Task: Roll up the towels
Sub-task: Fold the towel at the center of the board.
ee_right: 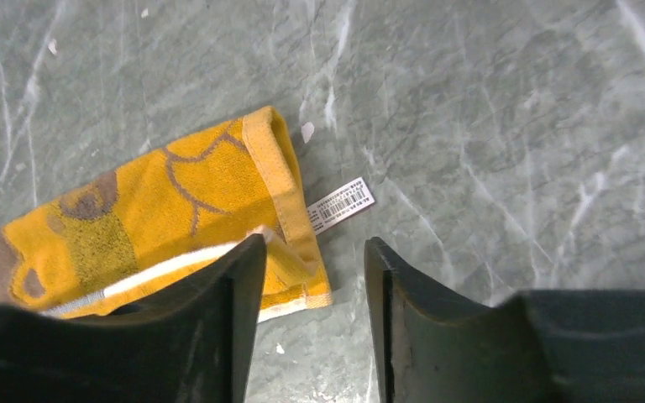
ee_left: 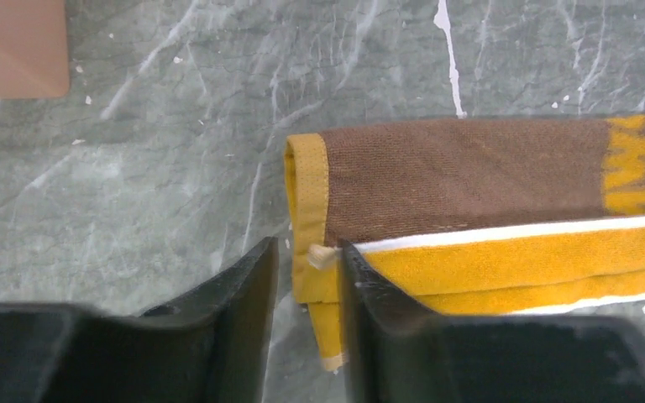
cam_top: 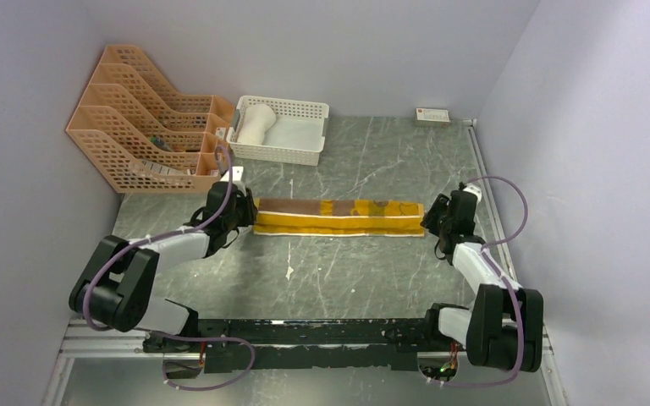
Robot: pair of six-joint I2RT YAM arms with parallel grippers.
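My left gripper (ee_left: 309,281) stands a little parted at the 9 o'clock end of the brown and yellow towel (cam_top: 338,217). The hem corner is between the jaws, with a gap on one side, so nothing is clamped. My right gripper (ee_right: 315,285) is released at the 3 o'clock end, with the towel corner beside one finger. The towel lies as a long folded strip in the middle of the table (cam_top: 372,279). The cream towel (cam_top: 254,125), rolled, lies in the white basket (cam_top: 300,154) at 11 o'clock.
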